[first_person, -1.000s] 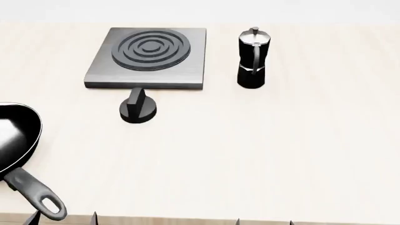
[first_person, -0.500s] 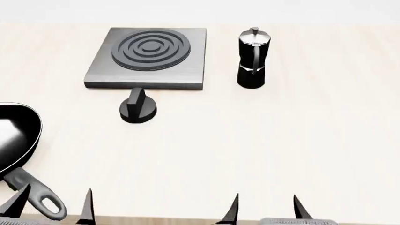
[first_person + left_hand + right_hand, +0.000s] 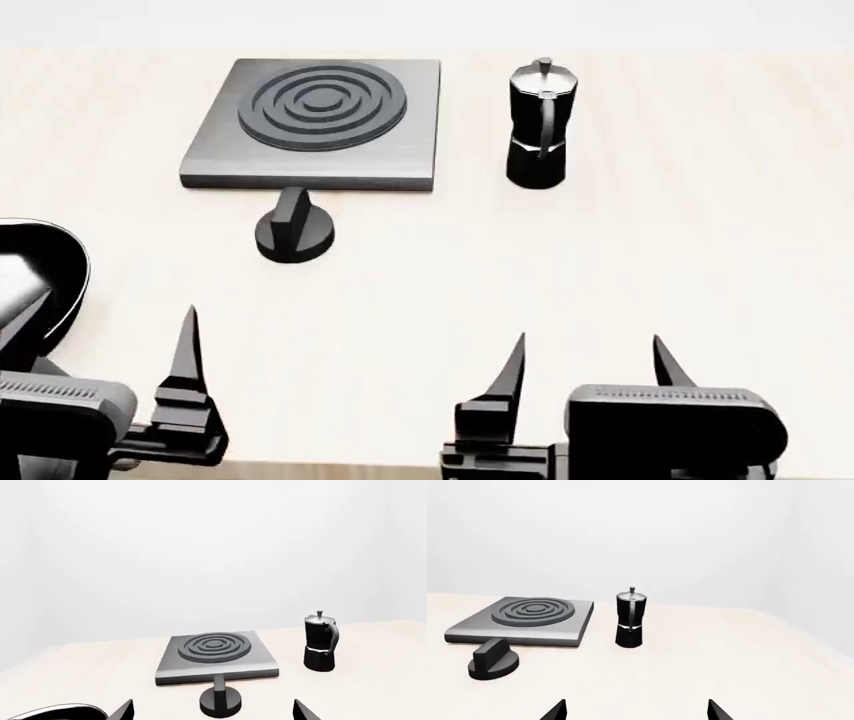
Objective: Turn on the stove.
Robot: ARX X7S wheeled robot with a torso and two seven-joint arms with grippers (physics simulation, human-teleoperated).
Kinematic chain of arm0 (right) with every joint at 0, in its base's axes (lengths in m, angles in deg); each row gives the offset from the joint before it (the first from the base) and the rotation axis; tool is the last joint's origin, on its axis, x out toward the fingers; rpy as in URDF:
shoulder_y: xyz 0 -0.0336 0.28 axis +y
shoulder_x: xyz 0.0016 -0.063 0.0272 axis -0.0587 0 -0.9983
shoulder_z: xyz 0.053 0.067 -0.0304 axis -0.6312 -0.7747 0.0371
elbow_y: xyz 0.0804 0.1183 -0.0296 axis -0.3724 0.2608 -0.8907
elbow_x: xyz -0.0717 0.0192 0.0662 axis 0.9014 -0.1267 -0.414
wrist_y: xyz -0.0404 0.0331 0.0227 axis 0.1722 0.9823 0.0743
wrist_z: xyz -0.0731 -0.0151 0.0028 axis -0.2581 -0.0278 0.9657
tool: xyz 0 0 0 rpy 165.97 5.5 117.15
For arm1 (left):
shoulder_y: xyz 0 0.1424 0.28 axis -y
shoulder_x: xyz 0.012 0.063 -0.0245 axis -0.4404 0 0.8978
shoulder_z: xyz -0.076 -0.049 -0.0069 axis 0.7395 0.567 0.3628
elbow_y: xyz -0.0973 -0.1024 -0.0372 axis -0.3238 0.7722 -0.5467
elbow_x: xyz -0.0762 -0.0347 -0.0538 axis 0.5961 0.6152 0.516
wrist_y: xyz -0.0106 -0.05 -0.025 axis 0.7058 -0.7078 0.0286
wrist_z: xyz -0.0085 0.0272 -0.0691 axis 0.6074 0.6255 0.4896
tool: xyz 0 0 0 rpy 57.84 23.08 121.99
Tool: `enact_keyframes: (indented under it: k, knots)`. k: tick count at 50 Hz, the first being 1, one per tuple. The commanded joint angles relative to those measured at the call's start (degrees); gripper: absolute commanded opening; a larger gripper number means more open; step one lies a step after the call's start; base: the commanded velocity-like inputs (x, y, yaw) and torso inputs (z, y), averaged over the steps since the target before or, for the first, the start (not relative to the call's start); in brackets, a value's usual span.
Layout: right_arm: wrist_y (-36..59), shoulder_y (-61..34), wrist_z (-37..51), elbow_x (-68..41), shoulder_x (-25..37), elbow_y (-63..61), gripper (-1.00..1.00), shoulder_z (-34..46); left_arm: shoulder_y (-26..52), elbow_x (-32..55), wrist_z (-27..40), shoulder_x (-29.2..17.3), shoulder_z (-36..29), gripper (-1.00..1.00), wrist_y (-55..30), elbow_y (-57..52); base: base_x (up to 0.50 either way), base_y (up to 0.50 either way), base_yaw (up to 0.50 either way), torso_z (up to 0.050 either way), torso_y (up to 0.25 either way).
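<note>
The stove (image 3: 320, 120) is a flat grey slab with a dark ring burner at the back left of the table. Its round black knob (image 3: 294, 232) sits just in front of it, ridge pointing away from me. In the left wrist view the stove (image 3: 217, 655) and knob (image 3: 220, 702) lie straight ahead. My left gripper (image 3: 118, 330) is open near the front edge, short of the knob. My right gripper (image 3: 587, 345) is open to its right, holding nothing. The right wrist view has the stove (image 3: 527, 620) and knob (image 3: 492, 660) off to one side of the gripper (image 3: 636, 710).
A black moka pot (image 3: 541, 125) stands upright right of the stove. A black frying pan (image 3: 34, 290) lies at the table's left edge, its handle partly behind my left gripper. The light wooden table (image 3: 601, 260) stretches out to the right.
Both grippers have come up from the bottom edge of the head view and moved forward over the table. Stove, knob, pot and pan have not moved.
</note>
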Motion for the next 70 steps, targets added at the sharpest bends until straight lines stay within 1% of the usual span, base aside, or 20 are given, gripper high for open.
enact_keyframes:
  k: [1, 7, 11, 13, 18, 23, 29, 30, 34, 48, 70]
  knots:
    - [3.9, -4.1, 0.5, -0.4, 1.0, -2.5, 1.00, 0.4, 4.8, 1.1, 0.7, 0.1, 0.0, 1.00, -2.9, -1.4, 0.00, 0.00, 0.00, 0.000, 0.000]
    - [6.2, -5.5, 0.8, -0.7, 1.6, -6.0, 1.00, 0.2, 5.8, 1.1, 1.2, -0.1, -0.7, 1.00, -3.2, -2.1, 0.00, 0.00, 0.00, 0.000, 0.000]
    - [6.9, -6.6, 1.0, -0.7, 1.8, -6.8, 1.00, 0.5, 8.1, 1.9, 1.4, 0.1, -0.8, 1.00, -5.4, -4.7, 0.00, 0.00, 0.00, 0.000, 0.000]
    - [7.5, -7.1, 1.3, -0.3, 2.1, -7.2, 1.00, 1.2, 8.2, 1.3, 1.4, -0.3, -1.6, 1.00, -4.9, -4.4, 0.00, 0.00, 0.00, 0.000, 0.000]
    - [8.4, -8.1, 1.7, 0.2, 2.7, -8.3, 1.00, 2.3, 8.0, 1.1, 2.2, -0.5, -1.3, 1.00, -3.9, -3.8, 0.00, 0.00, 0.00, 0.000, 0.000]
    - [6.6, -7.1, 2.6, 0.6, 2.7, -9.0, 1.00, 2.2, 8.0, 1.6, 2.8, -0.6, -1.1, 1.00, -5.4, -5.9, 0.00, 0.00, 0.00, 0.000, 0.000]
    - [6.6, -7.0, 2.5, 0.1, 3.0, -8.8, 1.00, 2.2, 7.9, 2.2, 2.8, -1.0, -0.7, 1.00, -4.9, -5.1, 0.00, 0.00, 0.00, 0.000, 0.000]
    - [6.9, -7.4, 3.1, 1.8, 4.1, -8.9, 1.00, 4.1, 7.9, 2.5, 2.7, -0.9, -0.6, 1.00, -4.4, -4.6, 0.00, 0.00, 0.00, 0.000, 0.000]
    - [7.5, -7.7, 3.2, 1.8, 4.1, -9.4, 1.00, 4.7, 7.8, 2.8, 2.7, -1.0, -0.6, 1.00, -3.7, -3.4, 0.00, 0.03, 0.00, 0.000, 0.000]
    - [6.4, -7.5, 3.5, 1.2, 4.4, -8.8, 1.00, 4.6, 7.7, 3.1, 3.1, -1.8, -1.5, 1.00, -3.6, -3.7, 0.00, 0.11, 0.00, 0.000, 0.000]
    - [6.9, -7.6, 3.9, 0.6, 5.2, -9.2, 1.00, 5.3, 7.8, 4.7, 4.4, -2.3, -0.4, 1.00, -4.2, -3.8, 0.00, 0.11, 0.00, 0.000, 0.000]
